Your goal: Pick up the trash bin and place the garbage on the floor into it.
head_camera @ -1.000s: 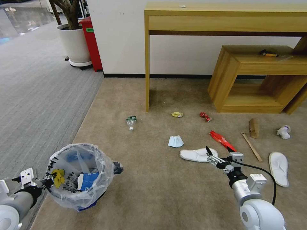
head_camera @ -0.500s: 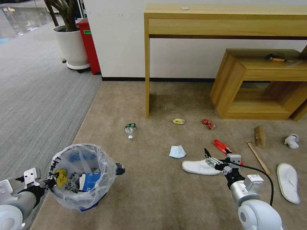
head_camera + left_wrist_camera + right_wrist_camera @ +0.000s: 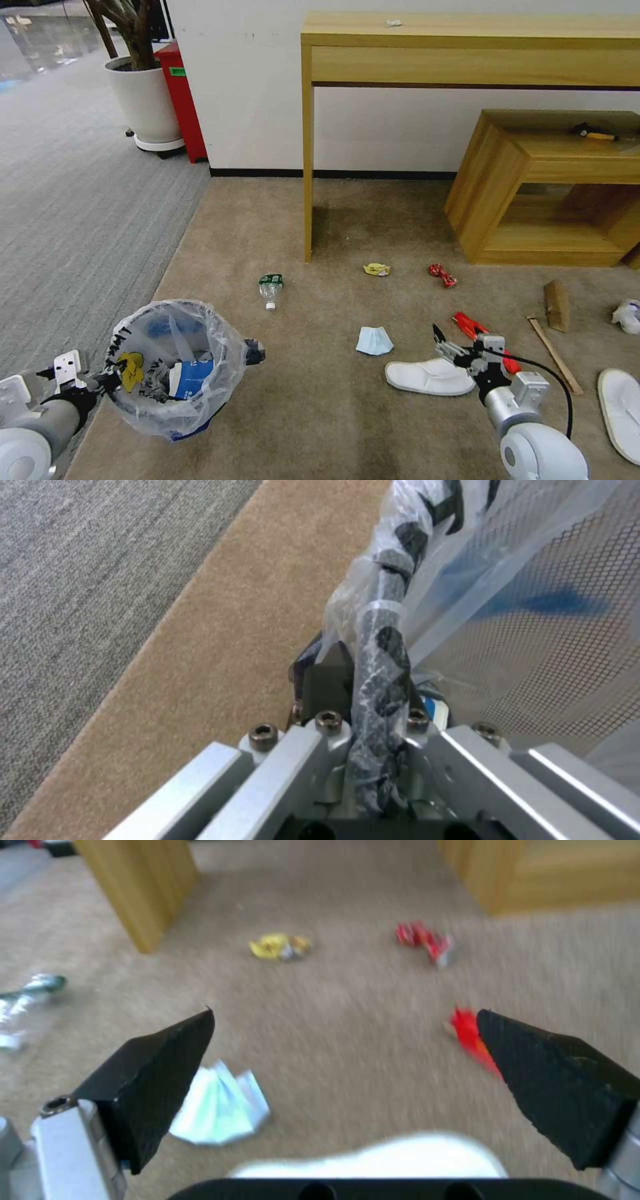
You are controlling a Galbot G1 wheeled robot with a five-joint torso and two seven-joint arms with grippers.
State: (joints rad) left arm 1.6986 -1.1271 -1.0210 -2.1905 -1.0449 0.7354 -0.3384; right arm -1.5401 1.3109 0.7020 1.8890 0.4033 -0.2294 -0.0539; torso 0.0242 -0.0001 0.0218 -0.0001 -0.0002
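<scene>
Left gripper (image 3: 110, 382) is clamped on the trash bin (image 3: 175, 367) rim, while right gripper (image 3: 448, 345) hangs spread wide just above the white slipper (image 3: 427, 377) right of the bin.

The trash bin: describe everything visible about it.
The trash bin is small, round and dark, with mesh walls, lined by a clear plastic bag printed with black marks that folds over its rim. It stands upright near the beige carpet's edge. Blue-white packaging lies inside. The left gripper has its jaws shut on the bagged rim.
</scene>
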